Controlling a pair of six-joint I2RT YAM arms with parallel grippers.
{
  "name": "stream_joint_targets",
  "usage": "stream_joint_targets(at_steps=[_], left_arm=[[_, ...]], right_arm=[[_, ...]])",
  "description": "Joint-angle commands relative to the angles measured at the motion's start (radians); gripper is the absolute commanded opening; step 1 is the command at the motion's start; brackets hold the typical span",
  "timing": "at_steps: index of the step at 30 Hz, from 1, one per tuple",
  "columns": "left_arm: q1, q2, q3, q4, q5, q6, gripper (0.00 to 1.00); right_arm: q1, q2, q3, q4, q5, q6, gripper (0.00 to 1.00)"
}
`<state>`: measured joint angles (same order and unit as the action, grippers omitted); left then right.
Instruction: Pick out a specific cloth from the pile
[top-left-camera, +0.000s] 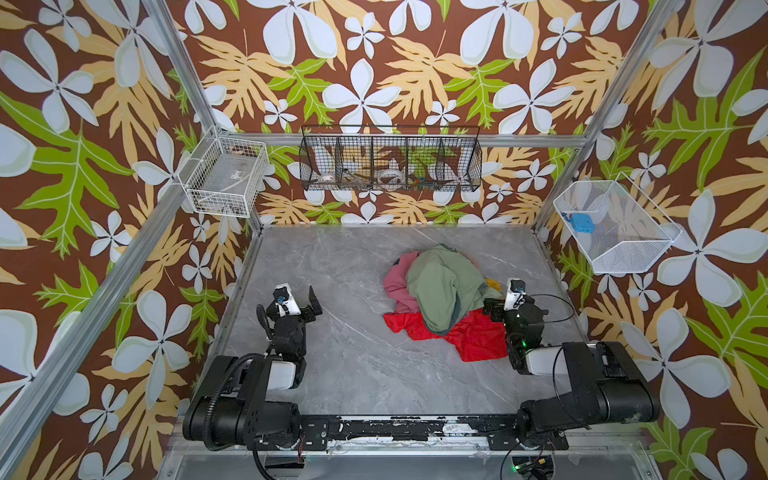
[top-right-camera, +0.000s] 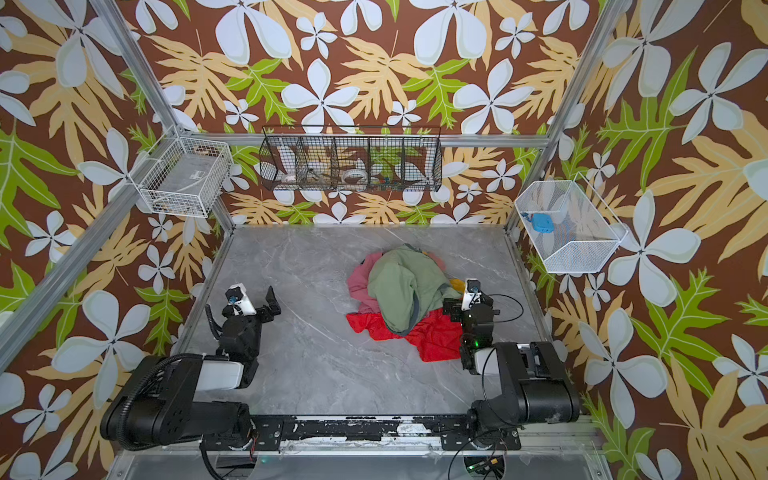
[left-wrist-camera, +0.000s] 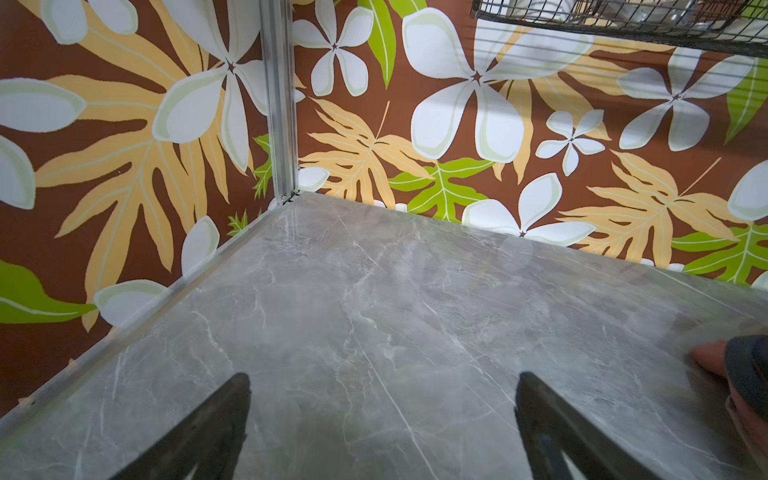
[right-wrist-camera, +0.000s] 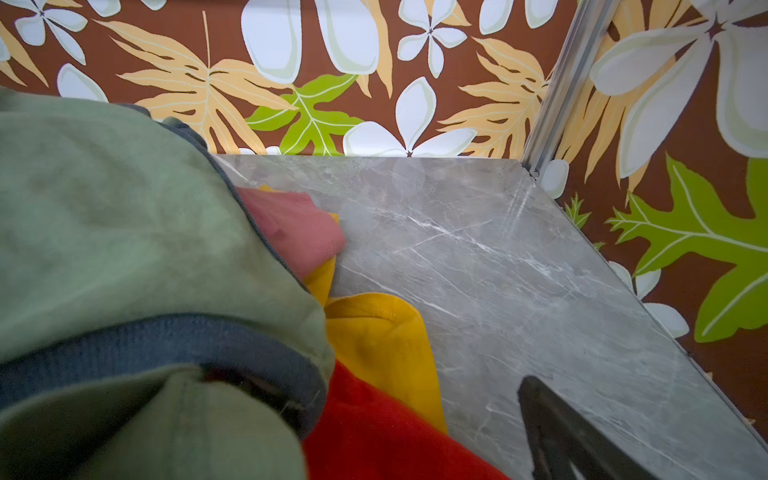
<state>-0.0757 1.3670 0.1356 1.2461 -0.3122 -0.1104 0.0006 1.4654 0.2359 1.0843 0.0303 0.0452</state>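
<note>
The pile (top-left-camera: 442, 286) lies right of the table's middle, with a sage green garment (top-right-camera: 401, 286) on top, dusty pink (top-left-camera: 395, 282) at its left and a bit of mustard yellow (right-wrist-camera: 374, 340) at its right. The cloth (top-left-camera: 473, 338), bright red, spreads from under the pile's near side in both top views (top-right-camera: 436, 338). My right gripper (top-left-camera: 509, 305) stands open at the pile's right edge; in the right wrist view the gripper (right-wrist-camera: 384, 399) has red fabric between its jaws, and the green garment hides one finger. My left gripper (top-left-camera: 297, 299) is open and empty over bare table (left-wrist-camera: 384, 380), well left of the pile.
A white wire basket (top-left-camera: 226, 174) hangs at the back left, a black one (top-left-camera: 390, 160) on the back wall, and a white mesh one (top-left-camera: 615, 232) at the right. Patterned walls and metal posts close in the grey marble table (top-left-camera: 353, 332).
</note>
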Motion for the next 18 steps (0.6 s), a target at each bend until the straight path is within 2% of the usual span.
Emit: stream_joint_targets(at_steps=[1,6,10,18], left_arm=[[-0.001,0.001,0.004,0.029,0.0,0.003,1.0],[0.0,0.001,0.004,0.027,0.0,0.005,1.0],[-0.001,0.006,0.024,-0.004,0.096,0.046,1.0],[-0.001,0.006,0.027,-0.01,0.104,0.044,1.0]], right_arm=[[0.0,0.001,0.001,0.026,-0.003,0.008,0.99],[0.0,0.001,0.0,0.026,-0.003,0.007,1.0],[-0.001,0.0,-0.001,0.026,-0.003,0.006,1.0],[0.001,-0.001,-0.001,0.026,-0.003,0.007,0.99]])
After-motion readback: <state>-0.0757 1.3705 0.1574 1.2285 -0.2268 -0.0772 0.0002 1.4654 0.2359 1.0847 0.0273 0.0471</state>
